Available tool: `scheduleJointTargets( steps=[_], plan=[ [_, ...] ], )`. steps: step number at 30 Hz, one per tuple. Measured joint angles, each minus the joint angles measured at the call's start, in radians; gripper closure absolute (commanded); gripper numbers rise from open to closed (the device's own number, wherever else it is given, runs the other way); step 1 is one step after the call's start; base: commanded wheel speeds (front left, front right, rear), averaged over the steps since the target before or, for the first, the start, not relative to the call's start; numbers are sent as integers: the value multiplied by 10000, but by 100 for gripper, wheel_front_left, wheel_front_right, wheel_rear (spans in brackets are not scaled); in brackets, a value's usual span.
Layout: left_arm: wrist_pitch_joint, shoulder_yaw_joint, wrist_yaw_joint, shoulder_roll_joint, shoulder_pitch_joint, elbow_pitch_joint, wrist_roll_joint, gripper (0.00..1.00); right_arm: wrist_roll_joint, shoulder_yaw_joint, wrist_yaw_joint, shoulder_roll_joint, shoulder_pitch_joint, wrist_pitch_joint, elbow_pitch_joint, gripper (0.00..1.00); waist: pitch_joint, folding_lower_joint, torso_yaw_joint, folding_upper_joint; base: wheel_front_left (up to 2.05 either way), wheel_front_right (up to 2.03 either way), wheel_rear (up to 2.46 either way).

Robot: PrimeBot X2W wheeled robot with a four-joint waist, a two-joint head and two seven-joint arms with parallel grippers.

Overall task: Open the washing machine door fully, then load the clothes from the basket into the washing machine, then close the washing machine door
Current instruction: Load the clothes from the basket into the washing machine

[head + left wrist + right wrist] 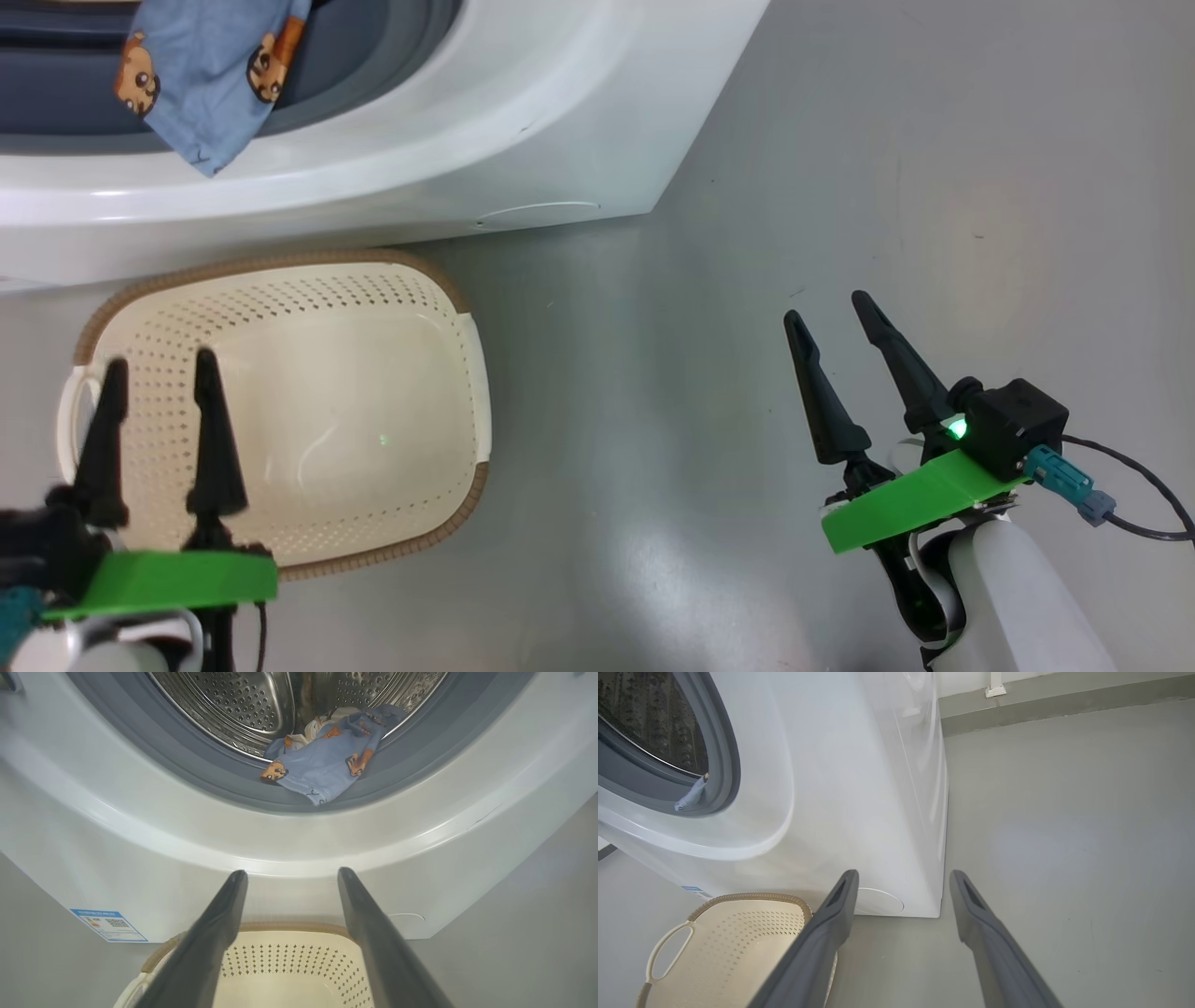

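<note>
Door step: the mouth of the washing machine (420, 159) stands uncovered, so I take the washing machine door as already swung open.
Loading: looks all but done. The basket (308, 308) has nothing in it, and the clothes (322, 772) are inside the drum (224, 704).
Left to do: nudge in the stray cloth, then close the door.
Clothes, place: bunched at the lower front edge of the drum. One blue flap lies out over the bottom edge of the grey seal (196, 772), with its tip close to the white front panel.
Clothes, look: soft light blue fabric with orange-brown cartoon prints, crumpled, and a bit of white cloth behind it.
Basket, place: on the grey floor (840, 140), its far rim right against the foot of the machine, below the opening.
Left claw (161, 362): fingers spread and holding nothing, poised over the near left side of the basket.
Right claw (827, 308): fingers parted and empty, over bare floor well to the right of the basket.
Worry: my guess is that the hanging flap would get pinched if the door shut on it.
</note>
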Motion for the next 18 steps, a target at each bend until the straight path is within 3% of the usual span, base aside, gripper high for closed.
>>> scheduleJointTargets(
  steps=[18],
  plan=[
    [2, -506, 453, 19, 691, 12, -267, 0, 0, 35, 0, -4, -3, 0, 52, 0, -31, 0, -2, 0, 0, 0, 0]
  ],
)
